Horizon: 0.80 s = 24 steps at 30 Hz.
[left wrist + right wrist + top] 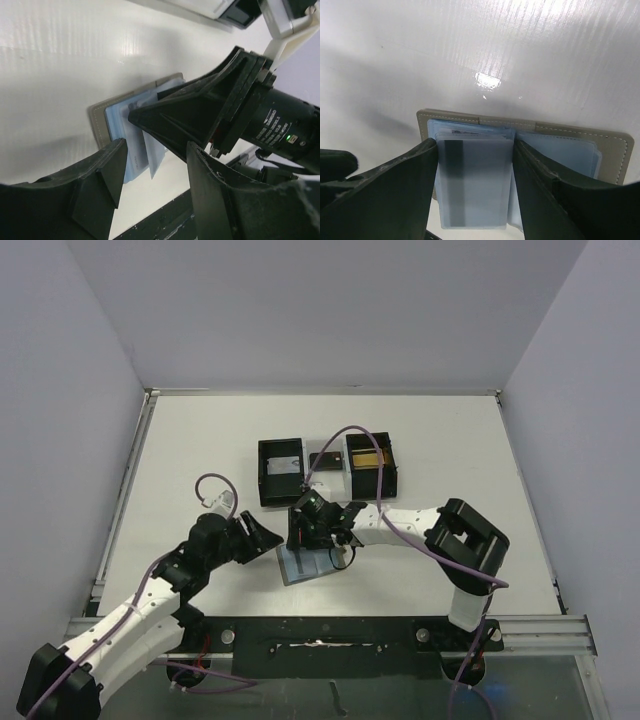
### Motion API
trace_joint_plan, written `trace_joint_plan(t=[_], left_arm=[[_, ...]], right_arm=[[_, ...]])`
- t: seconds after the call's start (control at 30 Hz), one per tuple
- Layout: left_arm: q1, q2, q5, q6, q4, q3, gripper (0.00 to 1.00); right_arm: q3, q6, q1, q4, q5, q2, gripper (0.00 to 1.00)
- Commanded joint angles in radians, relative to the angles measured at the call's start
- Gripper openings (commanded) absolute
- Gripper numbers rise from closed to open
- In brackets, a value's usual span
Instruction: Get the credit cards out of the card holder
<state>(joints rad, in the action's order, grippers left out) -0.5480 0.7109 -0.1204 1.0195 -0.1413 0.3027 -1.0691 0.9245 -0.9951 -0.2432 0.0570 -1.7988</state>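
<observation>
Well, the right gripper (475, 142) has its two fingers (395, 190) pressed on the long sides of one credit card (475, 195), the one with a dark stripe, and it looks like a pinch. The card sticks partly out of its pocket. The card holder (615, 150) lies open and flat on the white table (520, 50). Its other pocket (560, 155) looks pale blue, and I cannot tell how many cards are in it. The left gripper (156, 150) is partly open and holds nothing; it hangs just beside the holder. I think the step now is sliding this card out. To do it well, pull straight along the pocket, flat and slow, so the card does not bend or slip. The holder may drag along, so the left gripper could press it down. The black tray (262, 480) sits farther back.
</observation>
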Motion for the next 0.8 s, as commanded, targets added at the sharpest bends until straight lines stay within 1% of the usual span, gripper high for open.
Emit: trace_joint_plan(t=[0.0,0.1,0.27,0.53,0.77], left_arm=[[0.001,0.06,-0.168,-0.032,0.2,-0.025,0.49],[-0.003,0.101,-0.243,-0.015,0.293,-0.059,0.48],[-0.025,0.163,-0.316,0.014,0.417,-0.107,0.47],[-0.055,0.23,-0.288,0.059,0.562,-0.166,0.47],[-0.075,0.337,-0.261,0.059,0.649,-0.157,0.45]], right_arm=[[0.056,0.022,0.012,0.064,-0.083,0.014,0.58],[0.081,0.032,0.026,0.097,-0.109,0.024,0.58],[0.092,0.039,0.036,0.123,-0.137,0.02,0.57],[0.093,0.042,0.041,0.128,-0.144,0.019,0.57],[0.092,0.042,0.041,0.128,-0.149,0.022,0.57]])
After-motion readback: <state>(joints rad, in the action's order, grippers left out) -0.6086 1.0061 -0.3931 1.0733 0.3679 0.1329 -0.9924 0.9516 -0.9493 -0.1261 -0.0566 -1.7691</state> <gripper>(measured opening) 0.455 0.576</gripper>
